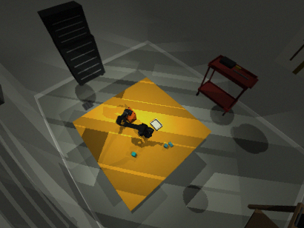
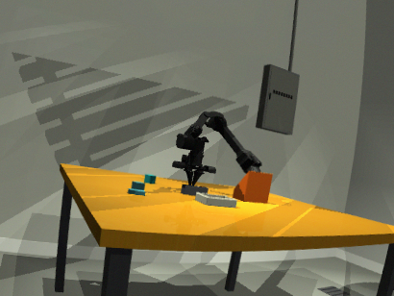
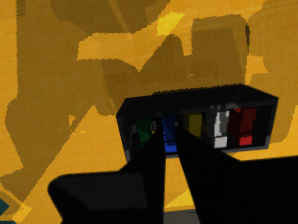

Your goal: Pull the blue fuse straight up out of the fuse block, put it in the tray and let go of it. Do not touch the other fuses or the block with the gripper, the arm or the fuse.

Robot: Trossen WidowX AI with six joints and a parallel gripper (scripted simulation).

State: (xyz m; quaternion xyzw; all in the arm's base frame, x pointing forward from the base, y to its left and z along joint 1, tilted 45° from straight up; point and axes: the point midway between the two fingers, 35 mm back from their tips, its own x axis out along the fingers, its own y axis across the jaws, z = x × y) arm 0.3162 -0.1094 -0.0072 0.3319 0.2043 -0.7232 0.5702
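Note:
The fuse block (image 2: 194, 190) (image 3: 200, 97) is a dark, open box on the table. The blue fuse (image 3: 171, 148) stands in it, between the green fuse (image 3: 144, 131) and the yellow fuse (image 3: 194, 125). The white fuse (image 3: 220, 142) and the red fuse (image 3: 245, 140) stand farther right. My gripper (image 2: 192, 185) (image 3: 168, 132) points down over the block, its narrow fingertips on either side of the blue fuse, shut on it. The fuse is still seated in its slot. The white tray (image 1: 156, 124) (image 2: 216, 201) lies beside the block and is empty.
An orange block (image 1: 132, 116) (image 2: 257, 187) stands by the arm's base. A lone teal block (image 1: 133, 154) lies on the orange-yellow table (image 1: 130, 189) (image 2: 163, 223). Two more teal pieces lie close together at another spot on the table.

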